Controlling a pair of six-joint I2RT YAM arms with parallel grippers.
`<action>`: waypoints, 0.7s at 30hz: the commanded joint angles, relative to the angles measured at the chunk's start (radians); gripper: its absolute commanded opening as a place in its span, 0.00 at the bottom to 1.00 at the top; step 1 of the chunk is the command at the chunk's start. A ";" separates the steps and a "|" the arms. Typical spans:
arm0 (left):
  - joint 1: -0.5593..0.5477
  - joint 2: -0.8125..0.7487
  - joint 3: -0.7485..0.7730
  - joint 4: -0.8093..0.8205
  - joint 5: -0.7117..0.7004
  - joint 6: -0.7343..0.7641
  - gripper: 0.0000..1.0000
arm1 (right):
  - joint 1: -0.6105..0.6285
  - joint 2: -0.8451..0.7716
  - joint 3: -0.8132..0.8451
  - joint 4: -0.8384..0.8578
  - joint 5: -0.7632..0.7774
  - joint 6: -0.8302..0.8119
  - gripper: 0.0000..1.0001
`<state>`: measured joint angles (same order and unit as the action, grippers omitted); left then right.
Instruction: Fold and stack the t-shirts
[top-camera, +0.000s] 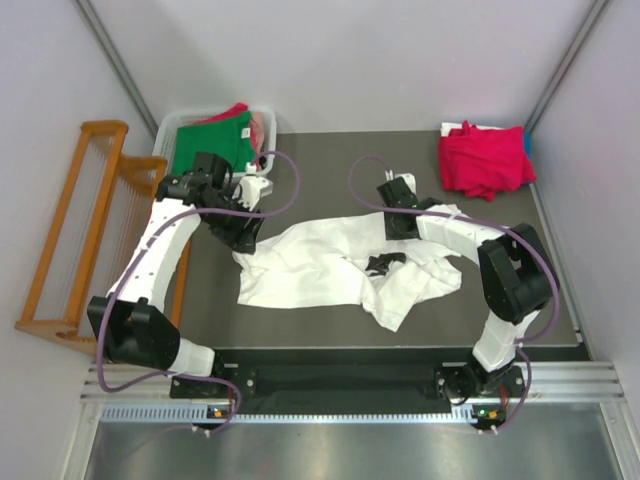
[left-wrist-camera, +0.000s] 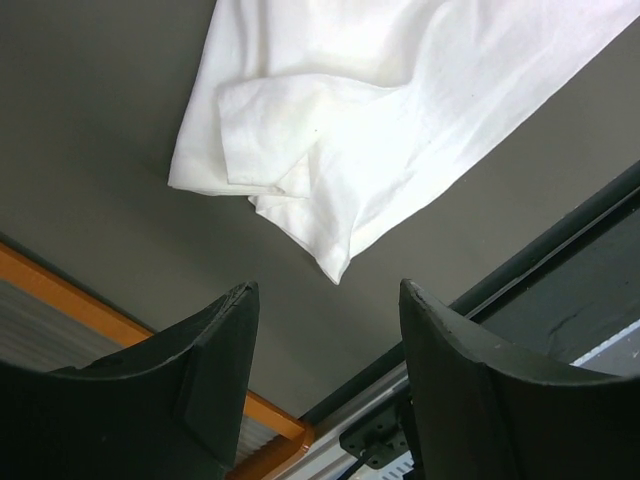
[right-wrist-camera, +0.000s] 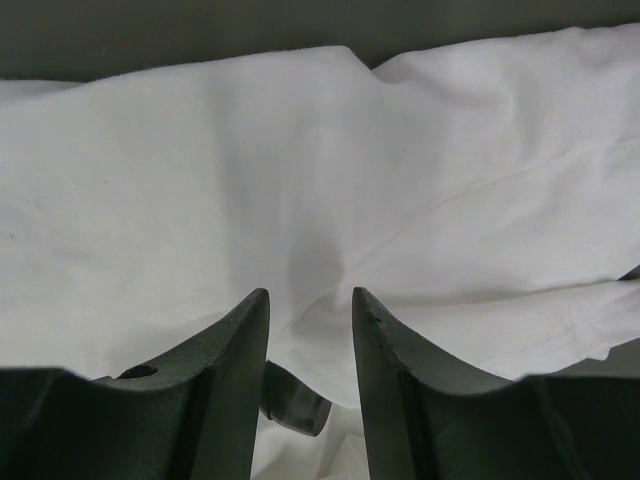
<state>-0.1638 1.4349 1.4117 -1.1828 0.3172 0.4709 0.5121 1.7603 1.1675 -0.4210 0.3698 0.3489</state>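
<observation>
The white t-shirt (top-camera: 320, 265) lies crumpled at the centre of the dark table (top-camera: 320, 150). The right gripper (right-wrist-camera: 310, 295) is part open and empty over it. The left gripper (left-wrist-camera: 325, 290) hangs wide and empty over the shirt's 10 o'clock corner. Crimson t-shirts (top-camera: 485, 158) are piled at 1 o'clock on the table, and a green t-shirt (top-camera: 215, 140) lies in the white basket (top-camera: 165, 130) at 11 o'clock.
</observation>
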 joint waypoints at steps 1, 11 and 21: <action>-0.008 -0.024 0.032 0.000 0.016 0.025 0.63 | -0.009 -0.053 0.031 0.008 0.020 0.002 0.40; -0.045 0.039 -0.077 0.181 -0.061 -0.150 0.67 | -0.009 -0.059 0.031 0.022 0.027 0.005 0.40; -0.023 0.433 -0.034 0.334 -0.254 -0.155 0.59 | 0.011 -0.074 0.037 0.024 0.012 0.010 0.40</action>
<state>-0.1909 1.7821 1.3205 -0.9077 0.1074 0.3332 0.5152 1.7466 1.1675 -0.4137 0.3691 0.3515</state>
